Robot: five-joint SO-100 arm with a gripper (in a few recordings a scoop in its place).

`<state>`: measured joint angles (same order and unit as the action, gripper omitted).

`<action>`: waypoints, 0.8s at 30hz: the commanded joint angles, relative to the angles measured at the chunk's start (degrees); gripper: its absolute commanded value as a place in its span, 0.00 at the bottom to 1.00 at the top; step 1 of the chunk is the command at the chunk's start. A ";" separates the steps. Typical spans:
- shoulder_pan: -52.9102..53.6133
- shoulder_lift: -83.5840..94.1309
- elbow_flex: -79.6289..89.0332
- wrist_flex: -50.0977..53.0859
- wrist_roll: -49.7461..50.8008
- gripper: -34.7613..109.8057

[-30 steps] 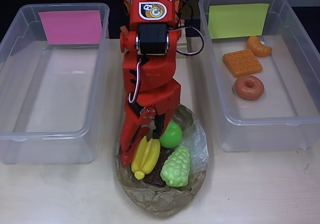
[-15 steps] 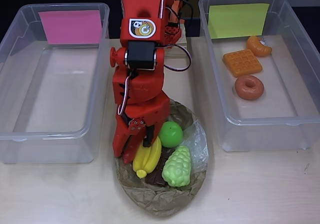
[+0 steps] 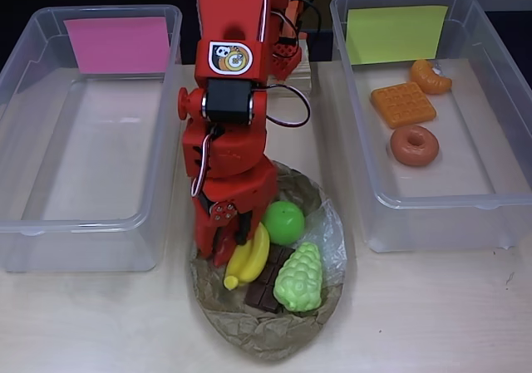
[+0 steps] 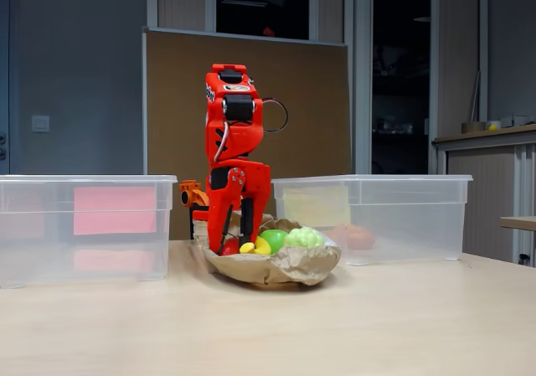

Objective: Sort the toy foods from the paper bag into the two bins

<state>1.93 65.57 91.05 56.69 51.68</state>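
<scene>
Currently hand (image 3: 226,252) is down in the paper bag (image 3: 266,327), left of the banana (image 3: 248,258).
Something red sits at its tips in the fixed view, likely the chili (image 4: 229,246); can't tell if it's clenched on it. Apple (image 3: 283,222), grapes (image 3: 299,277), chocolate bar (image 3: 264,288) wait in the bag on the counter (image 3: 432,315). Waffle (image 3: 402,104), croissant (image 3: 430,76), donut (image 3: 414,145) lie in the yellow-green-label bin (image 3: 490,194); pink-label bin (image 3: 25,223) holds nothing, probably the chili's destination.

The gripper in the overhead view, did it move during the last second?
Yes. The gripper shifted left in the overhead view, from beside the green apple toward the left edge of the paper bag.
</scene>
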 commanded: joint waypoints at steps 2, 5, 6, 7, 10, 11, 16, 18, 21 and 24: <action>-0.09 1.05 0.44 2.11 1.32 0.33; -0.44 0.62 0.44 3.16 2.29 0.33; -0.70 0.53 0.44 3.52 2.46 0.34; -0.97 0.44 0.44 3.60 2.55 0.35; -1.85 0.18 1.05 3.78 3.52 0.37; -2.11 0.00 1.32 3.78 3.78 0.37; -2.72 -1.58 2.72 2.20 4.92 0.39; -2.81 -2.29 3.08 1.23 5.19 0.38; -2.99 -3.25 3.08 0.44 5.19 0.37; -2.99 -3.69 3.08 0.09 5.27 0.34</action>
<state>-0.09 61.52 93.69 56.34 55.46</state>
